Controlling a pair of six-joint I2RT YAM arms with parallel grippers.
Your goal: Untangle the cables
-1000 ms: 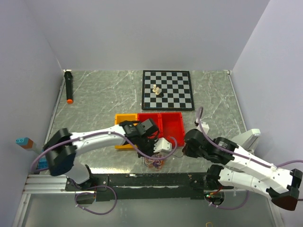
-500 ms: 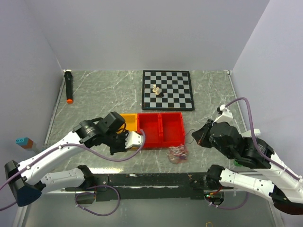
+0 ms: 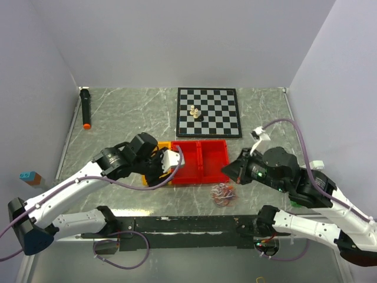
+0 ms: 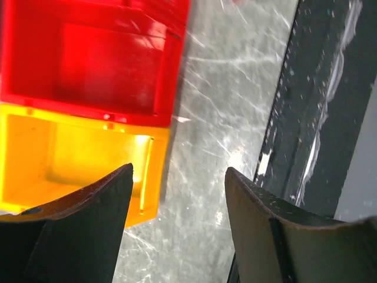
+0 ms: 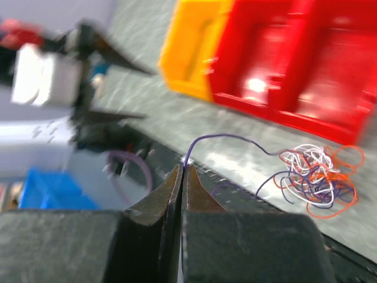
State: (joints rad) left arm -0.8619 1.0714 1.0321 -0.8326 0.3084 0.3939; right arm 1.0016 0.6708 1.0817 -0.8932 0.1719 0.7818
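A grey-green marbled surface (image 3: 118,121), boxed in by plain pale walls, carries everything, with a black rail (image 3: 188,224) along its near edge. Just past that rail lie the cables (image 3: 222,192), a small tangled bunch of hair-thin orange, red, purple and white wires, near the right claw (image 3: 228,172) and a little nearer the rail than it. That claw is pinched fully together, and in its own view a purple strand (image 5: 224,135) rises from its tips and arcs across to the bunch, so it appears to be clamped on that one wire.

The left claw (image 4: 178,171) stands spread with nothing between its fingers, well apart from the cables, above the seam where the small orange plastic bin (image 3: 159,145) meets the red two-compartment plastic bin (image 3: 200,142).

I judge the work barely begun. One strand is drawn out a little, the rest is a single knot, and no wire lies on its own.

The right wrist view is blurred, so the grip itself is hard to confirm. From above, the right claw's tips show clear of its body and the strand is too fine to trace. Beyond both claws are a black-and-white chessboard (image 3: 208,112) with a few pale pieces (image 3: 194,111), and far left a black marker with an orange tip (image 3: 86,109)
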